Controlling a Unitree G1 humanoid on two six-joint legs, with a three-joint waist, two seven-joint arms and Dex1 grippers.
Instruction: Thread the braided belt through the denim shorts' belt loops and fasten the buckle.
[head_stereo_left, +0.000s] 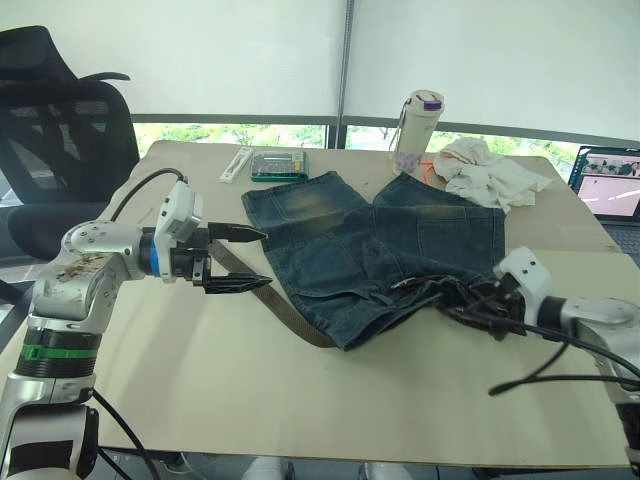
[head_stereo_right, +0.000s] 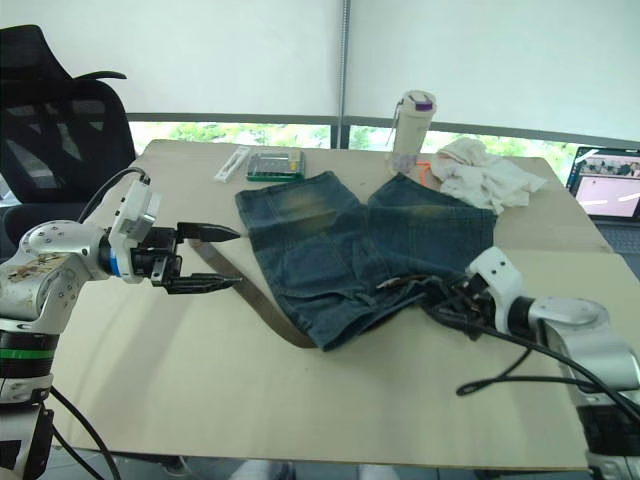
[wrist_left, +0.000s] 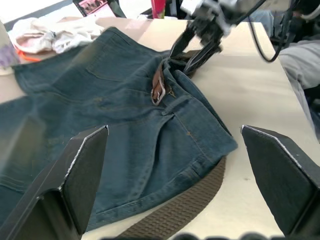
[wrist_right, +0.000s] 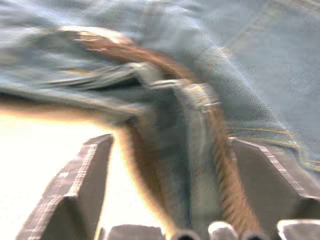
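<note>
Silver-white arms, blue wrist ring, green band, black fingers (head_stereo_left: 243, 283), black cables.

Office or lab room: black mesh office chair (head_stereo_left: 60, 110) standing beside a beige table (head_stereo_left: 300, 400), laptop (head_stereo_left: 610, 195) running, roller blinds (head_stereo_left: 200, 50) covering windows.

Most of the braided belt (head_stereo_left: 300, 322) lies hidden under the denim shorts (head_stereo_left: 380, 250). At the waistband, the right gripper (head_stereo_left: 470, 300) is a dark tangle among cables, its fingers unreadable. The buckle (wrist_left: 159, 93) beside it is metal, on a brown leather tab.
</note>
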